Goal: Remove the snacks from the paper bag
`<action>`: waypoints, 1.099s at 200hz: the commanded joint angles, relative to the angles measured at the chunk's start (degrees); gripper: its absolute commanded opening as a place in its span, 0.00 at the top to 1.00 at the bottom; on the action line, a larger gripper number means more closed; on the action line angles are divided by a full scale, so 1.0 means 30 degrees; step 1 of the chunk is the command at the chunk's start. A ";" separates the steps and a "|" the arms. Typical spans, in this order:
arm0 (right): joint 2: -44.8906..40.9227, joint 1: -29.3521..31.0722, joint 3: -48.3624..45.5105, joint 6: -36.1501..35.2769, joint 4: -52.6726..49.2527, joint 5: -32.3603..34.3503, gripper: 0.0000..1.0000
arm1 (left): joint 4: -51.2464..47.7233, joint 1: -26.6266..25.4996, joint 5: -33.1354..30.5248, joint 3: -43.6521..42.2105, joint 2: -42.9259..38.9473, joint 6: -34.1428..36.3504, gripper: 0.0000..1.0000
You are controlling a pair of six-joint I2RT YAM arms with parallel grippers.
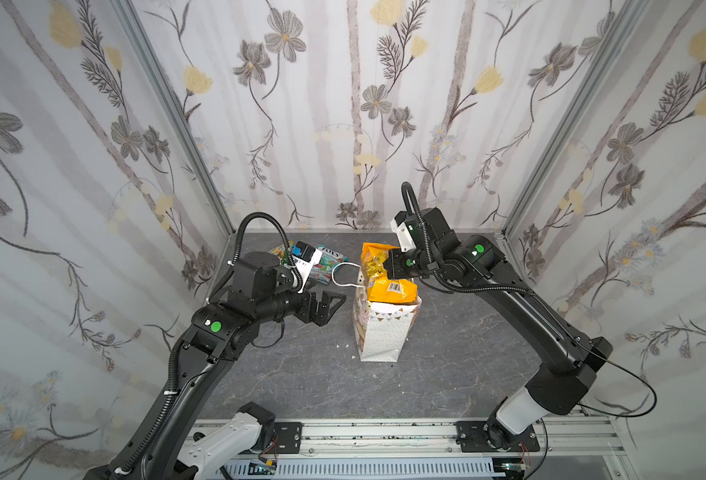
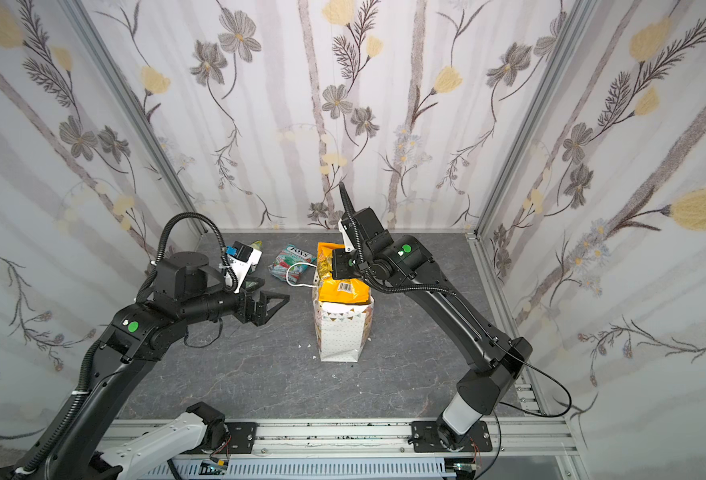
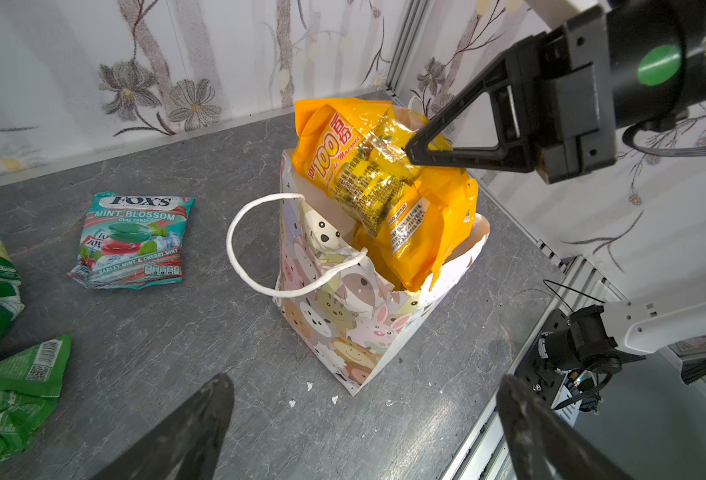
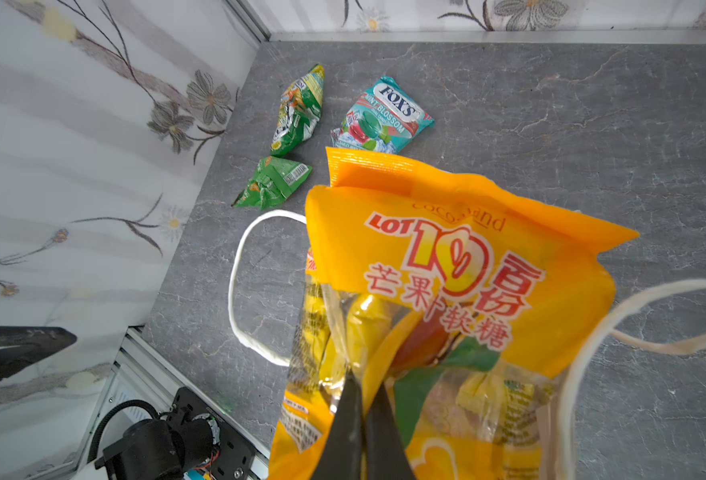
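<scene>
Although three packets already lie out on the grey marbled worktop (image 1: 301, 374), the task is, by my judgement, about half done. At the far left lie a teal crinkly "FOX'S" packet (image 3: 133, 241), a yellow-green twisted plastic packet (image 4: 299, 108) and a green crumpled plastic packet (image 4: 274, 183), all well apart from the white paper gift bag with pastel animal pictures (image 3: 343, 332). That bag stands upright near the middle of the worktop, mouth open.

Not yet clear: an orange-yellow plastic sweet packet with red lettering (image 4: 447, 257) stands tall out of the bag's mouth, its lower end hidden by the rim. Its lower orange part with a barcode label (image 3: 422, 232) sits in the mouth. What lies deeper in the bag cannot be seen.

The right hand (image 3: 410, 150) reaches in from the right and is clenched on the clear window of the orange-yellow packet, fingers pinched tight together. The left hand (image 1: 336, 301) is fully spread and empty, just left of the bag and touching nothing.
</scene>
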 commanded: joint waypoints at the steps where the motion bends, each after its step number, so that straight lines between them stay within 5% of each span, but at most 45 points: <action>1: -0.0532 0.0009 0.0266 0.0045 0.2972 0.0177 1.00 | 0.0974 -0.0001 0.0113 0.0091 -0.0081 -0.0572 0.00; 73: -0.1947 0.0021 0.0260 -0.0143 0.5825 0.0226 1.00 | 0.3836 0.0000 -0.1117 0.0213 -0.0399 -0.5201 0.00; 122: -0.3676 0.0534 -0.0716 -0.0752 0.8821 0.0347 1.00 | 1.0007 0.0058 -0.1060 -0.0683 -0.0437 -1.0329 0.00; 176: -0.4078 0.1492 -0.0681 -0.1425 1.0270 0.0380 1.00 | 1.6522 0.0466 0.1631 -0.0124 0.2179 -1.5992 0.00; 220: -0.3709 0.2254 -0.0384 -0.1436 1.0215 -0.0091 1.00 | 2.0039 0.0454 0.3852 0.0282 0.4006 -1.8318 0.00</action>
